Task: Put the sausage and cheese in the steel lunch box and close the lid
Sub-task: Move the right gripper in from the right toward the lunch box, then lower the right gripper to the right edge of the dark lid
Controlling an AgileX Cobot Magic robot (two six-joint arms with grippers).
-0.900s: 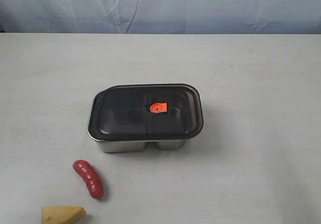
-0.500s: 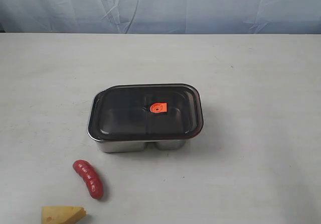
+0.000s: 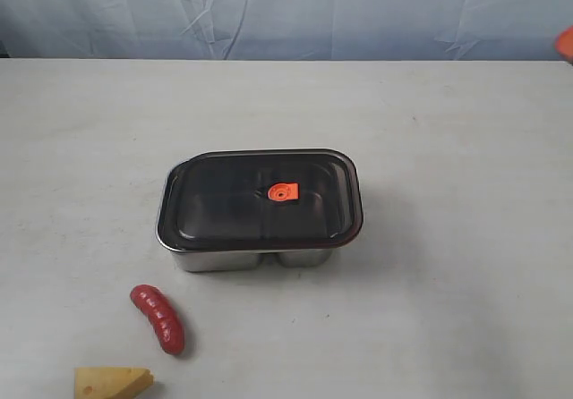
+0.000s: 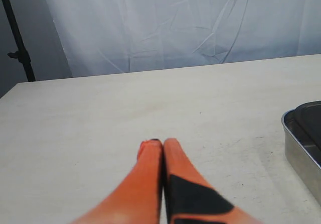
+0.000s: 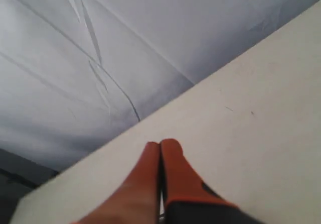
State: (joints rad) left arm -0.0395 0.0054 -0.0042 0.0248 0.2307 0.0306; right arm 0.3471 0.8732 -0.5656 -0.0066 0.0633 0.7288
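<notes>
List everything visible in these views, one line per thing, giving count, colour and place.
steel lunch box: one, shiny silver, middle of the table
lid: one, dark translucent, sitting on the lunch box
valve: one, orange, at the lid's centre
sausage: one, glossy red, on the table nearer the camera than the box, to its left
cheese: one wedge, yellow-orange, at the bottom edge of the exterior view, apart from the sausage
table: one, off-white, under everything
backdrop cloth: one, pale blue-white, behind the table
left gripper: one, orange and black, fingers together, holding nothing, above the table
right gripper: one, orange and black, fingers together, holding nothing
</notes>
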